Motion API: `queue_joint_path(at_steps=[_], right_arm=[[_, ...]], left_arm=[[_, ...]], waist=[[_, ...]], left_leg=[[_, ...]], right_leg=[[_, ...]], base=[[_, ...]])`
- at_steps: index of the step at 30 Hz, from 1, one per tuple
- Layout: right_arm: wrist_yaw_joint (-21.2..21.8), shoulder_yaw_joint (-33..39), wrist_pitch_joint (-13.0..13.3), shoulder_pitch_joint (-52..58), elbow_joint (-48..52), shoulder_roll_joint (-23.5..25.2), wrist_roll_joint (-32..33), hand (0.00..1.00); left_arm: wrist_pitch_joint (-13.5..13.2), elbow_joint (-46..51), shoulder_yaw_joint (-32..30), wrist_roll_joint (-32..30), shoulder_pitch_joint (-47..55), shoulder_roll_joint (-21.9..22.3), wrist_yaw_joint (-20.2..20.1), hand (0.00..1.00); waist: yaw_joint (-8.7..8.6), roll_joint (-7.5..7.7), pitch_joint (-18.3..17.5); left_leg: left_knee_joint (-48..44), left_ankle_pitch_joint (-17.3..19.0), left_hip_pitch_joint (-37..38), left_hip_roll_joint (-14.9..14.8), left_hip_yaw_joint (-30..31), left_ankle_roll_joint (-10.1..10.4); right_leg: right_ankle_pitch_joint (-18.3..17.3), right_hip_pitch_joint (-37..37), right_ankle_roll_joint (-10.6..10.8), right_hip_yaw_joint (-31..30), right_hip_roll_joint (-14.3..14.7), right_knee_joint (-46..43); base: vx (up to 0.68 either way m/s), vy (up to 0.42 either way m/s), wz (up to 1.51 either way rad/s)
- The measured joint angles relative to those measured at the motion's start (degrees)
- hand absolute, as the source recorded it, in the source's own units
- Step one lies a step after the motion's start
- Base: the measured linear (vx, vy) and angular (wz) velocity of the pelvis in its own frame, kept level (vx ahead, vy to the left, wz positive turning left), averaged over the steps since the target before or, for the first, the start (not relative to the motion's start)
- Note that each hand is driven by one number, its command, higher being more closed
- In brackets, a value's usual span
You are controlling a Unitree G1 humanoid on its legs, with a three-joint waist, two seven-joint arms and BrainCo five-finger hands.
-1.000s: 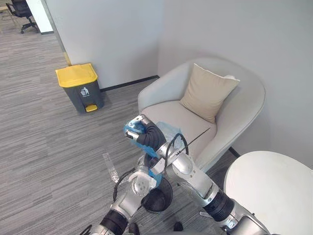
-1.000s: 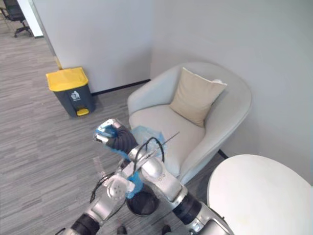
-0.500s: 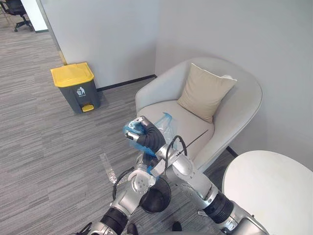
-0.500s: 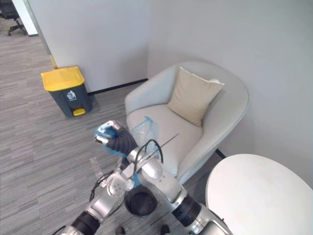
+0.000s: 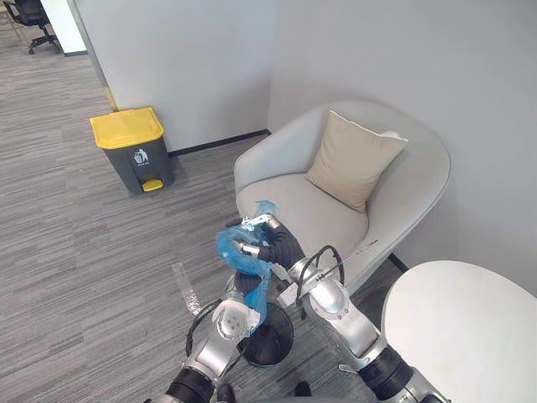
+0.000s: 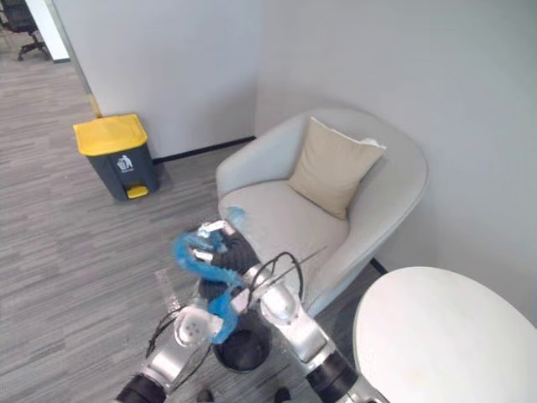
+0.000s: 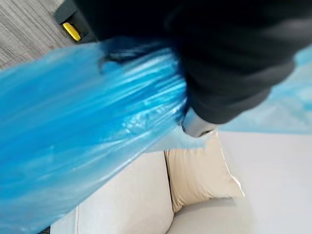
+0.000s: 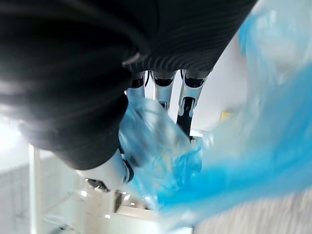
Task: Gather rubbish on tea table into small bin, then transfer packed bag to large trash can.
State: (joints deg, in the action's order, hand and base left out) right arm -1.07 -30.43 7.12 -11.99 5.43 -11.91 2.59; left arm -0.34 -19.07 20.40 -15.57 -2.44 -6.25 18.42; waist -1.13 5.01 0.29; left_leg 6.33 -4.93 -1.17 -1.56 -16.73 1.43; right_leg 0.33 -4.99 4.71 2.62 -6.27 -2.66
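While right hand (image 5: 272, 244) releases bag (image 5: 231, 252), carpet (image 5: 84, 252) stretches leftward.

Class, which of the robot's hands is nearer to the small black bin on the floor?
Left. The left hand sits just above the small black bin; the right hand releases the blue bag higher up, before the armchair.

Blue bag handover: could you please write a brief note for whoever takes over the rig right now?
Right hand: fingers opening on the bunched top of the blue bag, held above the small bin.
Left hand: lower, fingers shut on the bag.
Done: bag seems mostly out of the bin.
To do: carry it to the yellow-lidded trash can by the wall and drop it in.
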Motion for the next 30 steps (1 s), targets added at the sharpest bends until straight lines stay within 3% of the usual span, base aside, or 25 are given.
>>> queue_joint_path(at_steps=[9,13,15,17,23,30], right_arm=[[-1.02,3.04,2.21,-0.1,0.24,-18.81,-11.55,0.0],[-1.02,3.57,3.39,4.81,-0.23,-20.78,-16.47,0.0],[-0.99,4.48,3.89,7.93,-2.02,-19.35,-18.42,0.0],[-0.76,7.83,3.5,11.48,-7.34,-14.69,-18.42,0.0],[-0.03,19.67,-0.37,15.47,-27.0,0.4,-15.8,0.0],[-2.28,30.93,-4.24,15.45,-46.7,6.33,-10.27,0.0]], left_arm=[[-1.84,1.63,-3.51,1.12,4.2,-2.04,-2.31,1.0],[-1.97,1.45,-6.12,1.92,6.21,-2.13,-2.57,1.0],[-2.0,0.91,-7.78,2.31,6.68,-2.12,-2.61,1.0],[-2.05,-1.7,-9.85,2.5,6.68,-2.2,-2.73,1.0],[-2.0,-9.24,-14.39,5.32,9.1,-1.64,-4.25,1.0],[-1.58,-19.88,-20.13,10.28,10.39,-0.83,-7.52,1.0]], waist=[[0.11,0.09,-0.06],[0.14,0.06,-0.05],[0.19,0.02,-0.02],[0.15,-0.27,0.16],[-0.04,-1.57,0.94],[0.41,-2.61,1.39]], left_leg=[[0.0,-0.29,-0.21,0.08,0.07,-0.46],[0.0,-0.29,-0.32,0.08,0.3,-0.45],[0.0,-0.29,-0.36,0.11,0.41,-0.45],[-0.01,-0.3,-0.34,0.53,0.96,-0.46],[0.0,0.2,0.06,0.56,1.83,0.11],[0.0,0.75,0.52,0.79,2.69,0.0]], right_leg=[[0.47,0.08,-0.24,0.06,-0.03,0.48],[0.49,0.1,-0.26,0.34,-0.03,0.89],[0.49,0.12,-0.26,0.42,-0.06,0.9],[0.46,0.38,-0.27,0.96,-0.12,1.04],[-0.09,1.4,-0.41,2.02,-0.41,1.95],[-0.38,2.99,-0.11,3.03,-0.72,2.98]], base=[[0.0,0.0,0.0],[0.0,0.0,0.01],[0.01,0.002,0.02],[0.01,0.014,0.11],[0.0,0.013,0.09],[0.03,0.008,0.08]])
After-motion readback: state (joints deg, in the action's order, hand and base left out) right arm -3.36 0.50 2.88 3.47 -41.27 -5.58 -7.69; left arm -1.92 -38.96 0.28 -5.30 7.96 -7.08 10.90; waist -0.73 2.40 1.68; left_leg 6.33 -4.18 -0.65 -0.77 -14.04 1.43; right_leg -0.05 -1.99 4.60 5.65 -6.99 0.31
